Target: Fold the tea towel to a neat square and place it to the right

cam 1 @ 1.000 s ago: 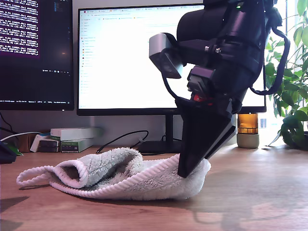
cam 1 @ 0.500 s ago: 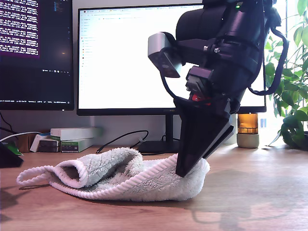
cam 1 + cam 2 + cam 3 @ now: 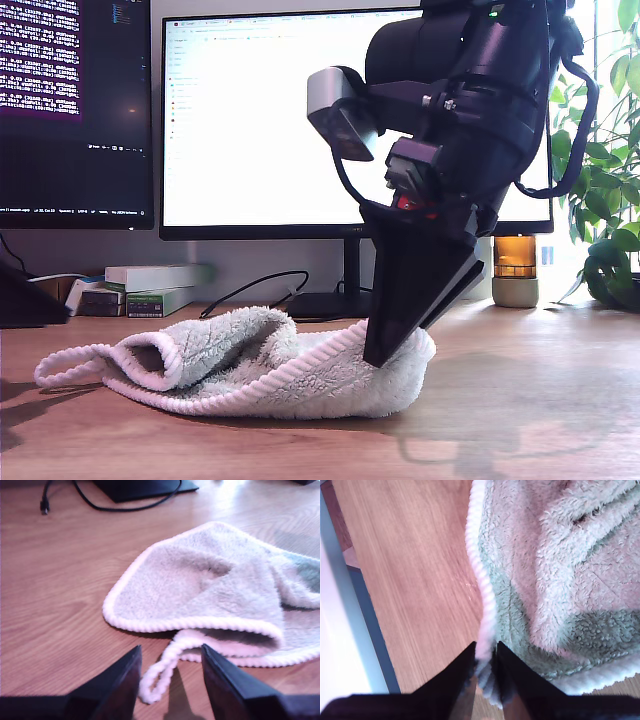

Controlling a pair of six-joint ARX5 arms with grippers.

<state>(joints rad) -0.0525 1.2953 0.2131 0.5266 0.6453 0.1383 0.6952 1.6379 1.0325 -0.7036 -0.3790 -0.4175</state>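
Folding has barely begun: you see the tea towel [image 3: 240,365] lying loosely bunched on the tabletop [image 3: 520,400], no square yet, not placed aside. My second tool [image 3: 486,672] pinches its corded hem at the towel's 3 o'clock end in the exterior view. My first tool [image 3: 170,680] hovers parted, empty, near the opposite hem loop.

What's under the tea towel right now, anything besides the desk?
Only the wooden desk shows around the tea towel. My second gripper pinches its corded hem. Its folded-over layers hide whatever lies beneath them.
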